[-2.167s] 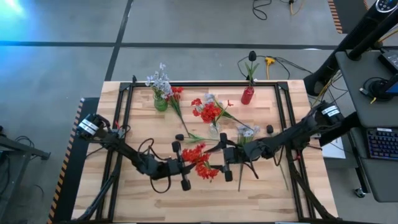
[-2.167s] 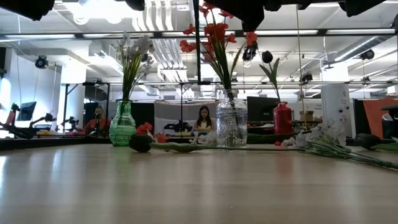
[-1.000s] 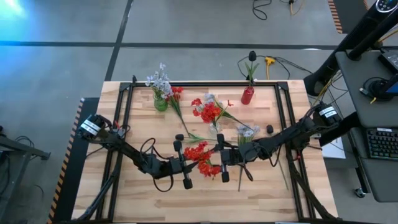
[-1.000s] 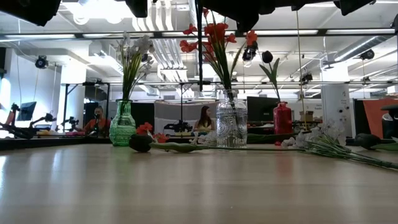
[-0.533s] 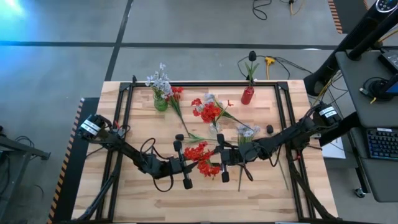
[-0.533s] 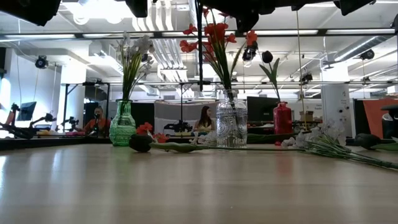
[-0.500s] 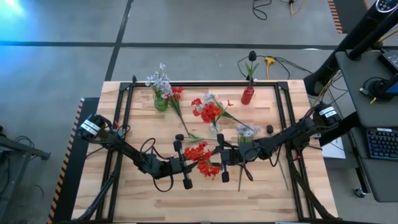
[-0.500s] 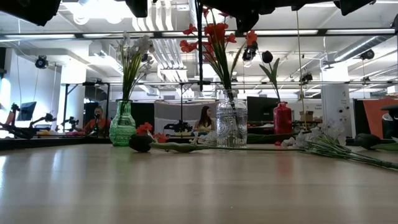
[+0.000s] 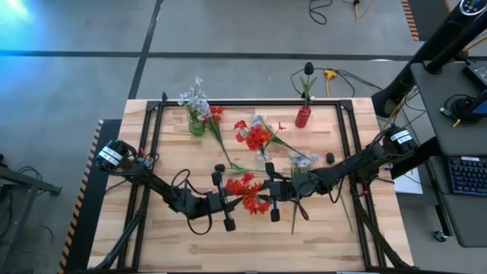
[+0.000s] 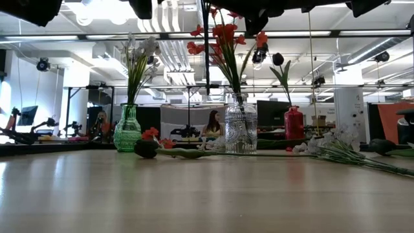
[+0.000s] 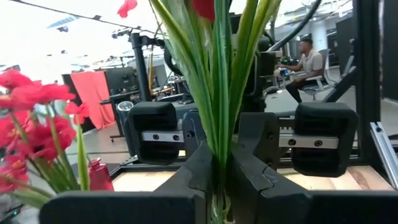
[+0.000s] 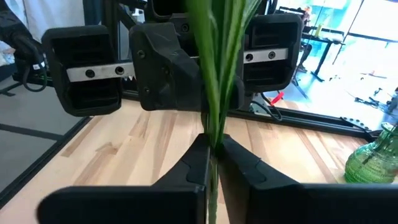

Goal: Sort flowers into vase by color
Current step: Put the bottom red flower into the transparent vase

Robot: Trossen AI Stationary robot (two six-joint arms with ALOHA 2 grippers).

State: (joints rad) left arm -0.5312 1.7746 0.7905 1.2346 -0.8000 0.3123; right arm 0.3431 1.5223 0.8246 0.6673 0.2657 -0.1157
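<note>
- Red spray (image 9: 247, 192): held mid-counter, stems clenched between fingers of left gripper (image 9: 227, 202) and right gripper (image 9: 272, 195).
- Risk: opposing pulls bending stems; early release dropping blossoms short of clear vase (image 9: 262, 157).

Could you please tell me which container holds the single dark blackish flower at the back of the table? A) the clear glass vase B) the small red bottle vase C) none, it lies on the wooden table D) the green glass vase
B: in the low view the dark blackish flower rises on its stem out of the small red bottle vase, right of the clear glass vase.
</note>
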